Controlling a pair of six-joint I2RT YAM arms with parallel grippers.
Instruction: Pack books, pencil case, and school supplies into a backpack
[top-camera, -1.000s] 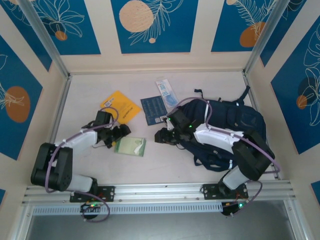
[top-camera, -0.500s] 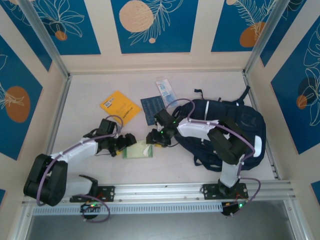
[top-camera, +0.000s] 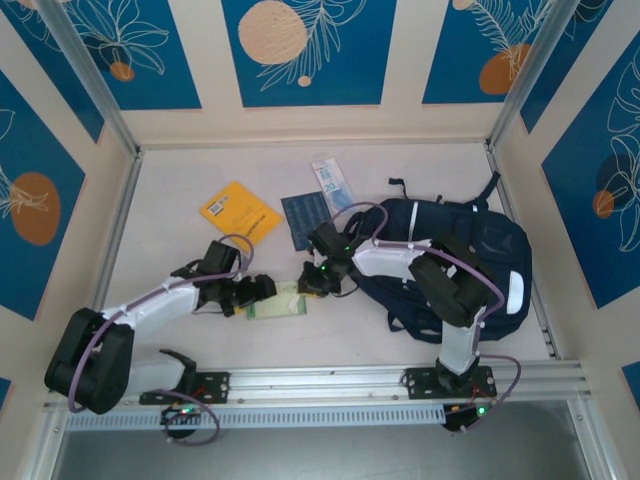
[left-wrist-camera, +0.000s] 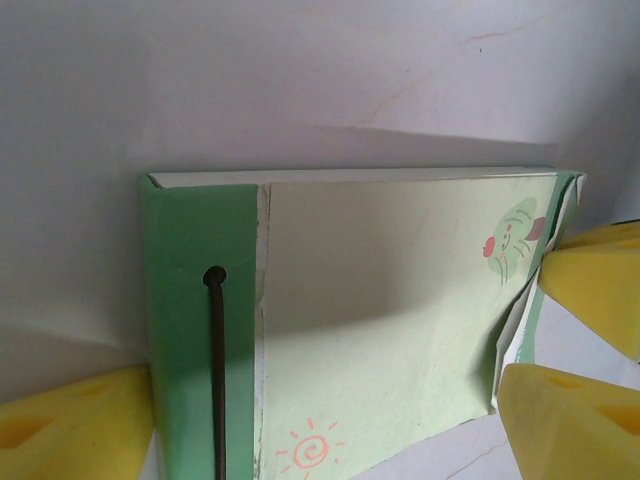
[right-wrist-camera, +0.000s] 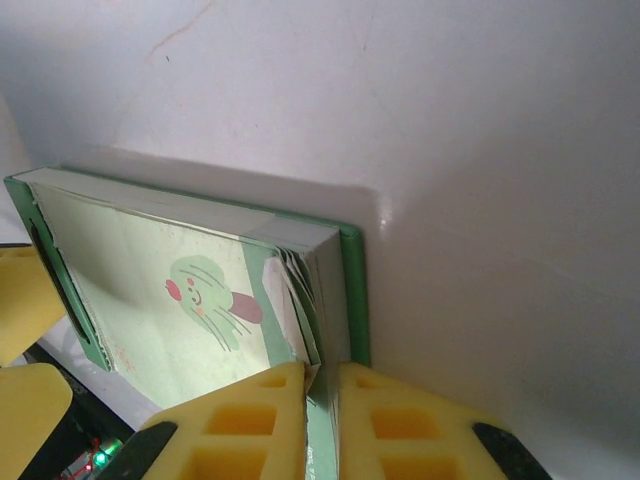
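From above, the backpack (top-camera: 480, 250) lies on the right half of the tabletop (top-camera: 170, 190), and the right arm reaches leftward across it. The pale green packet (top-camera: 283, 303) lies near the middle of the tabletop, left of the backpack and apart from it, between the two hands. The left hand (top-camera: 252, 291) is at the packet's left end and the right hand (top-camera: 312, 281) at its right end. Farther back lie the yellow-orange book (top-camera: 240, 212) and, to its right, a navy book (top-camera: 305, 218). The pale blue-white packet (top-camera: 332, 181) lies just beside the navy book's far corner.

In the left wrist view, the left hand (left-wrist-camera: 310, 420) stands wide, with one yellow pad low on either side of the pale green packet (left-wrist-camera: 380, 320). It grips nothing that I can see. The packet has a darker green band at its left end, and a dark cord runs down from a hole in that band. A small orange sun is drawn low on the cover and a round green figure near the right end, where loose leaves splay out.

In the right wrist view, the right hand (right-wrist-camera: 320, 375) is nearly closed. Its yellow fingers (right-wrist-camera: 240, 425) pinch the thin green edge of the pale green packet (right-wrist-camera: 150, 290) at its near end, beside the fanned pages. A shadow lies on the tabletop behind the packet. The packet rests flat.
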